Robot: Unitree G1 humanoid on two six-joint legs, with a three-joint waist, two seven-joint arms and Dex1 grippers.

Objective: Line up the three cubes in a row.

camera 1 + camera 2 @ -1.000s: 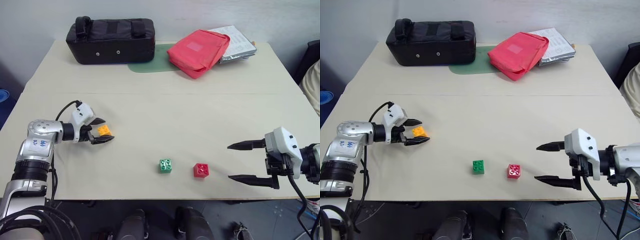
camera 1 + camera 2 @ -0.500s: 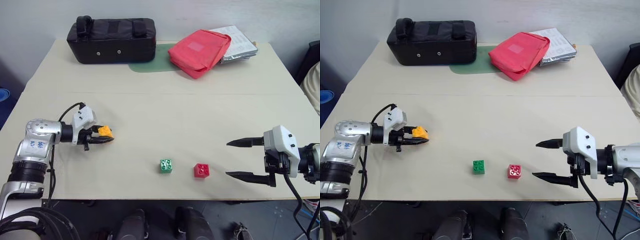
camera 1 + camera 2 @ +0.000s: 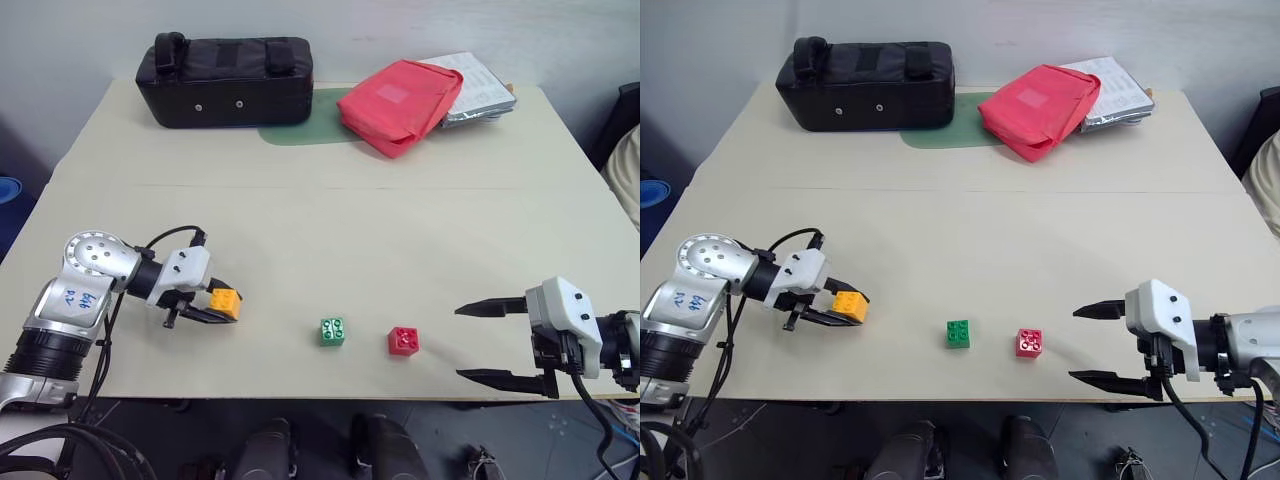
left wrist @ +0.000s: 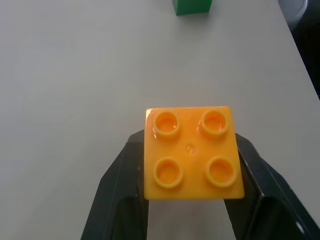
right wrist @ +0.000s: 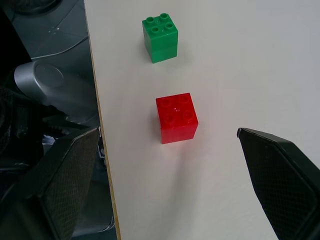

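A pale desk (image 3: 330, 200) seen from above. In the lower left of the frame, the left hand (image 3: 218, 305) is clamped on the orange-yellow cube (image 3: 224, 300), one black finger on each side. The cube sits tilted in the grip, its studded face turned up and toward the left hand's wrist camera; whether it touches the desk cannot be told. It is roughly cubic, with no clear long axis.

Near the lower centre, the green cube (image 3: 332, 331) and the red cube (image 3: 403, 341) stand upright on the desk, studs up, near each other but apart, in a line running left to right along the front edge.

In the lower right, the right hand (image 3: 500, 342) has its two fingers spread wide with nothing between them, pointing left toward the red cube.

Along the upper edge lie a black bag (image 3: 225, 78), a red fabric pouch (image 3: 398, 103) and a silver packet (image 3: 482, 90).
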